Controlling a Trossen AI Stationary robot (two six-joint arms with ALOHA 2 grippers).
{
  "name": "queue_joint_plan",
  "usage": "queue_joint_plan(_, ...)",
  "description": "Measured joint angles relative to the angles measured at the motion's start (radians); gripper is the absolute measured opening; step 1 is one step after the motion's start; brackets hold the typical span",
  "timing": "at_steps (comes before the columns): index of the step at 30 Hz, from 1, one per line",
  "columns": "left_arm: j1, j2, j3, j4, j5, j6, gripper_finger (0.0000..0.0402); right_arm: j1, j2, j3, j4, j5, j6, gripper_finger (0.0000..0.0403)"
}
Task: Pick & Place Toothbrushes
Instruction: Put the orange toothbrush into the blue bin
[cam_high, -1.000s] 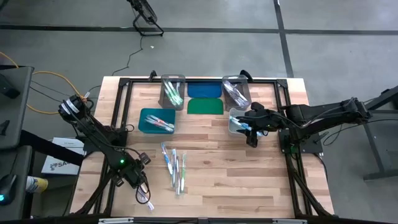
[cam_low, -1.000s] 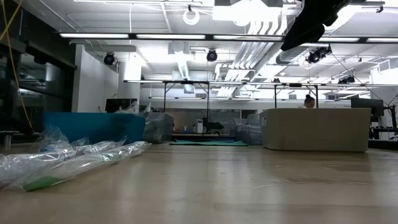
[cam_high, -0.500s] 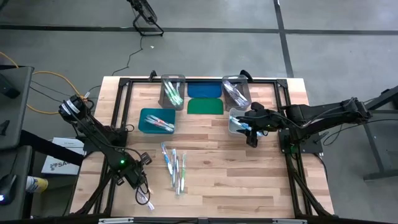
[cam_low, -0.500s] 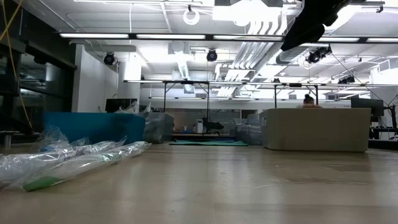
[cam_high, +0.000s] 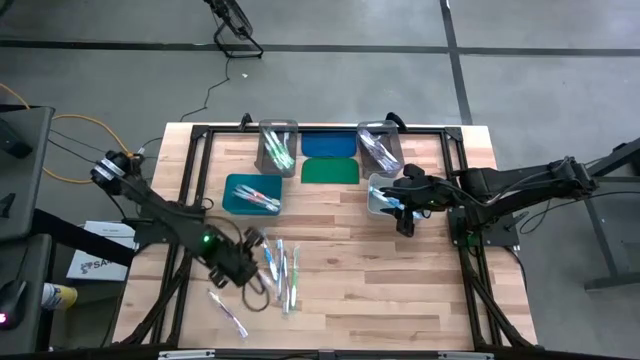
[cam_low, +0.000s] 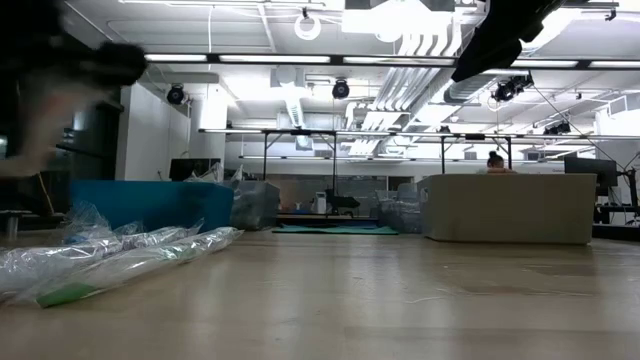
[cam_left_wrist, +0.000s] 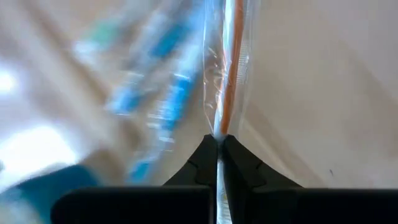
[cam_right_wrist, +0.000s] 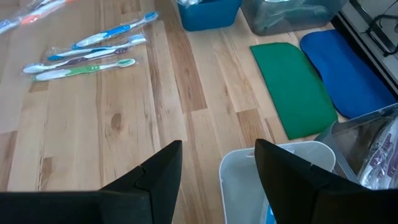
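Note:
In the left wrist view my left gripper (cam_left_wrist: 218, 138) is shut on a clear-wrapped toothbrush with an orange handle (cam_left_wrist: 231, 68). From above, this gripper (cam_high: 245, 272) stands just left of the loose row of wrapped toothbrushes (cam_high: 282, 268) and hides what it holds. Another wrapped toothbrush (cam_high: 228, 312) lies flat near the table's front left. My right gripper (cam_right_wrist: 217, 146) hangs open above the white bin (cam_right_wrist: 273, 165), right of centre (cam_high: 400, 205). My left gripper pinches the near end of the toothbrush's clear wrapper (cam_left_wrist: 219, 127) between its two fingertips. The toothbrush runs straight on from the fingers, in line with them. The fingers slant steeply down. I cannot tell whether its far end rests on the table.
A teal bin (cam_high: 250, 195) with toothbrushes stands beyond the loose row. Two clear bins (cam_high: 278, 148) (cam_high: 380, 148) flank a blue lid (cam_high: 328, 145) and a green lid (cam_high: 330, 171) at the far edge. Bare wood spreads over the table's near right.
My left gripper has risen and swung from the table's near left corner toward the right and far side, up to the loose row of toothbrushes. The wrapped toothbrush at the front left now shows in full. My right arm has kept still.

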Motion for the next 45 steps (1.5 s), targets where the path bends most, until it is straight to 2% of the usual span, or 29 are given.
queue_joint_plan(10,0.259,-0.024,0.124,-0.217,-0.170,0.051,0.0001,0.000,0.000,0.000,-0.001,0.000,-0.023,0.0195)
queue_joint_plan(23,0.616,-0.024,0.128,-0.310,-0.194,0.361,0.0001,0.000,0.000,0.000,-0.001,-0.001,-0.026,0.0195)
queue_joint_plan(29,0.717,-0.024,0.128,-0.318,-0.194,0.473,0.0001,0.000,0.000,0.000,-0.001,-0.001,-0.027,0.0195)
queue_joint_plan(38,0.817,-0.024,0.128,-0.354,-0.191,0.551,0.0001,0.000,0.000,0.000,-0.001,-0.001,-0.031,0.0195)
queue_joint_plan(45,0.848,-0.025,0.113,-0.300,-0.102,0.565,0.0000,0.000,0.000,0.000,-0.001,0.000,-0.043,0.0195)
